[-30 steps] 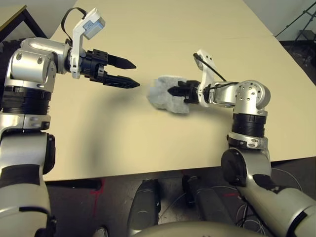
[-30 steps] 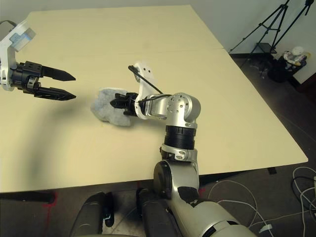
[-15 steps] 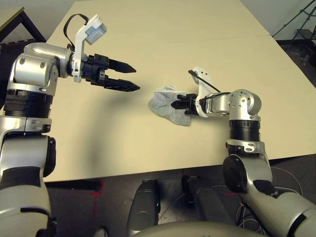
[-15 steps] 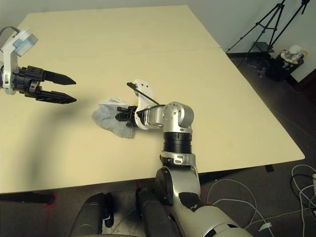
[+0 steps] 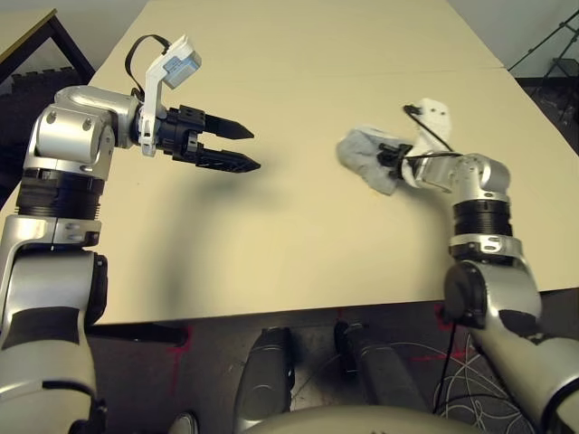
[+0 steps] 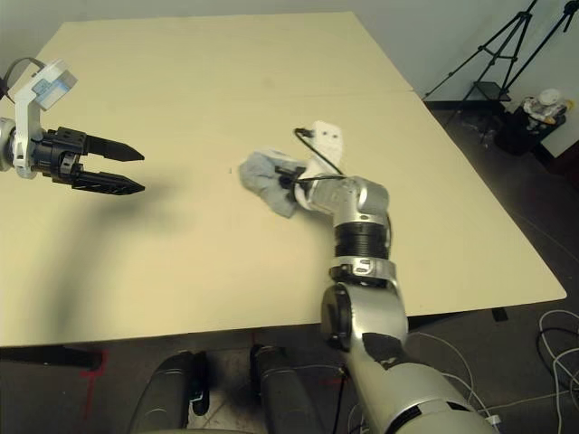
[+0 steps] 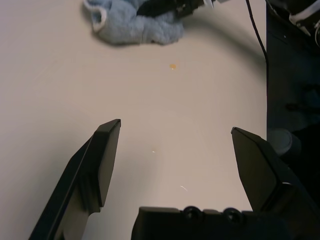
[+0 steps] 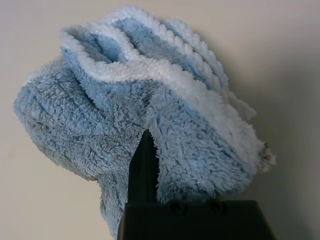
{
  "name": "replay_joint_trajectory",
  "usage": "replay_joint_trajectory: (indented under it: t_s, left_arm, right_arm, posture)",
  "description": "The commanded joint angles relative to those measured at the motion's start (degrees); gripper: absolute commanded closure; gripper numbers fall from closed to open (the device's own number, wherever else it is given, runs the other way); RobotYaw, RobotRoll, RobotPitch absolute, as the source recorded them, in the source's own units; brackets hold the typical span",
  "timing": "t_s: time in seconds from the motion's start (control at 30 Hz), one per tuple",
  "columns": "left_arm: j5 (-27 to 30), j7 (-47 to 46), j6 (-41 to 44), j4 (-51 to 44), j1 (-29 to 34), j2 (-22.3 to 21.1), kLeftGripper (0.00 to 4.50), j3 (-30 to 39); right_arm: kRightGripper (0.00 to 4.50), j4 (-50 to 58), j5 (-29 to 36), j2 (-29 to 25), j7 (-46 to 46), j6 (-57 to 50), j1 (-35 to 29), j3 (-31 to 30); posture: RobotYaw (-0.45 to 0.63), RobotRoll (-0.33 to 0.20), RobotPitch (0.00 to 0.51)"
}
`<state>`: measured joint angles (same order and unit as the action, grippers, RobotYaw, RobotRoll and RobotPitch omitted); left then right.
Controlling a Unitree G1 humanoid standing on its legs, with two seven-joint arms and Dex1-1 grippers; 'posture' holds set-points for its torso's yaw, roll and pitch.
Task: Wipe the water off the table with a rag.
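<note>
Rag pinched in right gripper, bunched, presumably for wiping control. Left gripper open and empty, probably kept aside for clearance.

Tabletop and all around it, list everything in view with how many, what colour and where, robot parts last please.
Rag: one, light blue with white edging, on the table, in the right gripper.
Table: one, pale beige, in front of the robot.
Droplet: one clear one, orange-yellow, on the table near the rag.
Smaller table: one, beige top, black frame, beyond the table's left edge.
Tripod: at least one, black, on the floor beyond the table's right side.
Cables: several, whitish, on the floor at right.
Left gripper: one, black, open above the table.
Right gripper: one, black, shut on the rag.
Arms: two, silver and black, one each side.
</note>
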<state>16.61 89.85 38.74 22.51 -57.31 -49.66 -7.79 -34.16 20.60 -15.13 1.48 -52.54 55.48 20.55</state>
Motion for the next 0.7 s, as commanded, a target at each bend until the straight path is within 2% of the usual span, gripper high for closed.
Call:
replay_joint_trajectory:
  t_s: [0.03, 0.13, 0.3, 0.43, 0.57, 0.7]
  left_arm:
    - [-0.4, 0.5, -0.7, 0.5, -0.1, 0.0, 0.0, -0.9]
    - [-0.6, 0.6, -1.0, 1.0, -0.3, 0.2, 0.0, -1.0]
    - [-0.9, 0.6, -1.8, 2.1, -1.3, 0.7, 0.0, -1.0]
    - [-1.2, 0.8, -2.2, 2.9, -2.0, 0.9, 0.0, -1.1]
    - [-1.7, 1.3, -2.7, 3.8, -2.4, 1.1, 0.0, -1.3]
    - [-1.9, 1.2, -2.9, 4.2, -2.7, 1.6, 0.0, -1.5]
  right_arm:
    - [4.49, -1.2, -0.3, -1.1, -0.1, 0.9, 1.3, 0.5]
    - [4.49, 3.2, 2.4, 0.9, 1.8, -5.8, 1.3, -0.8]
    - [4.49, 19.7, 10.1, 11.8, 1.3, -26.0, -1.8, -0.7]
    - [4.49, 28.0, 11.8, 22.7, -0.9, -38.4, -2.1, 4.7]
    - [4.49, 28.1, 19.9, 30.2, -6.2, -40.0, -3.3, 5.6]
    - [4.49, 26.2, 23.5, 31.9, -10.8, -40.0, -5.2, 4.0]
  posture:
    - [-0.04, 0.0, 0.178]
    - [-0.04, 0.0, 0.178]
    - [-0.04, 0.0, 0.18]
    - [-0.04, 0.0, 0.183]
    - [-0.05, 0.0, 0.188]
    - [-0.05, 0.0, 0.188]
